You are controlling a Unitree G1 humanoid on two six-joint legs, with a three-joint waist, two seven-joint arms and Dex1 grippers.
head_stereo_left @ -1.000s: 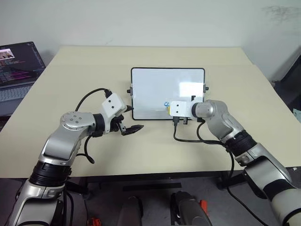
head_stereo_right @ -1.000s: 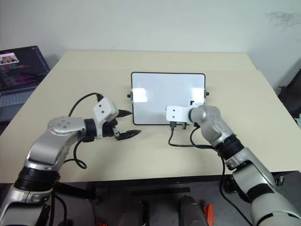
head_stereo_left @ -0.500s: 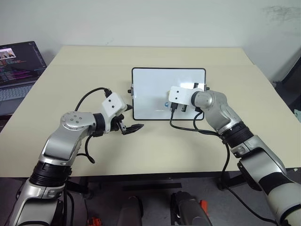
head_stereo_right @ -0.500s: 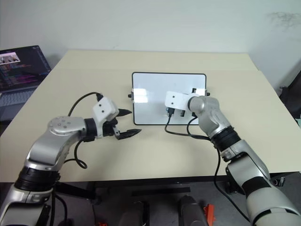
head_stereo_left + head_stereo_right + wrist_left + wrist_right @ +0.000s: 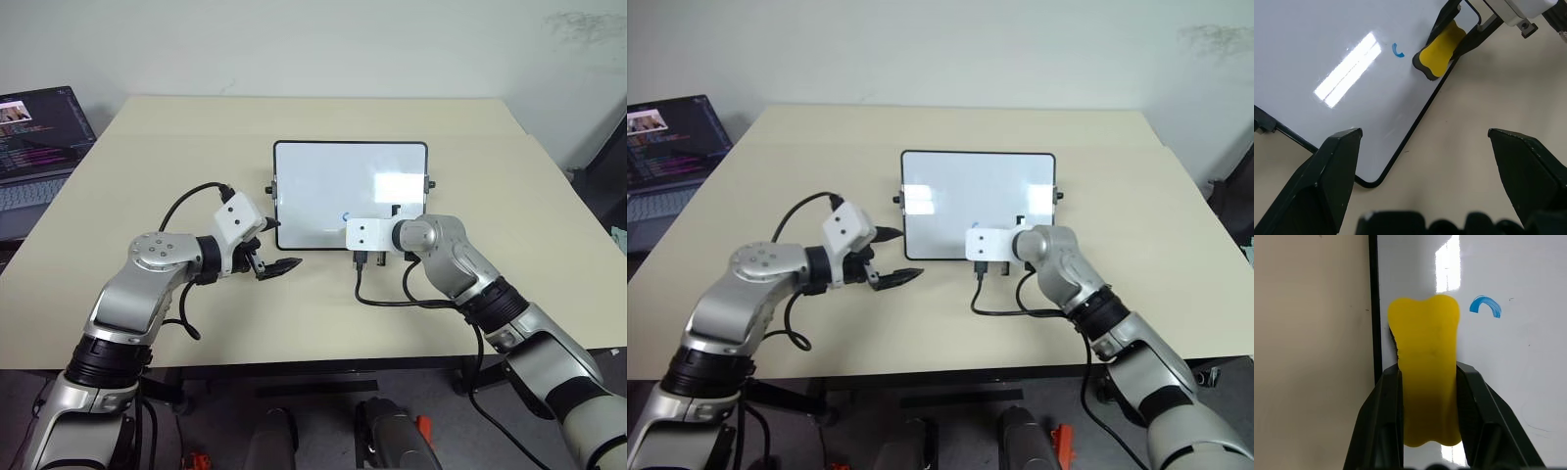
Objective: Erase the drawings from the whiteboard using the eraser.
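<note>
right gripper [image 5: 1427,396] swept up the whiteboard [image 5: 323,176] and back to its near edge, pinching the eraser [image 5: 1425,362]. i see one blue stroke [image 5: 1486,305] left; rest looks wiped. left gripper [image 5: 270,247] spread, idle.

Beige table [image 5: 323,117], open laptop [image 5: 37,147] off its far left edge, white wall [image 5: 313,44] behind
</note>
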